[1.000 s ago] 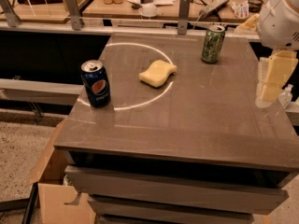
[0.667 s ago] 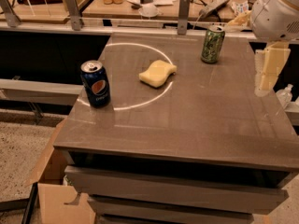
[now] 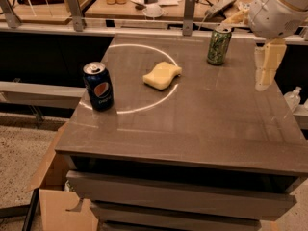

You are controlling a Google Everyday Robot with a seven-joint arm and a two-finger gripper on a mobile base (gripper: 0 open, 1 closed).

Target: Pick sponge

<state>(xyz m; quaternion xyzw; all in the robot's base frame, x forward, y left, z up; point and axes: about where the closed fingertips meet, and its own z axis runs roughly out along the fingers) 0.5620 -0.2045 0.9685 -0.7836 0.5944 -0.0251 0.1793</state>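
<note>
The sponge (image 3: 162, 75) is a pale yellow foam block with wavy sides. It lies flat on the brown table top (image 3: 207, 119), left of centre, on a white arc. My gripper (image 3: 266, 78) hangs at the right side of the table, above its surface. Its cream-yellow fingers point down. It is well to the right of the sponge and apart from it. Nothing shows between the fingers.
A blue Pepsi can (image 3: 98, 86) stands near the table's left edge. A green can (image 3: 219, 44) stands at the back, between sponge and gripper. A cluttered wooden bench (image 3: 144, 4) runs behind. A cardboard box (image 3: 57, 201) sits on the floor at lower left.
My arm has moved left and a little toward the back, bringing the gripper in over the table's right side. The sponge and both cans have not moved.
</note>
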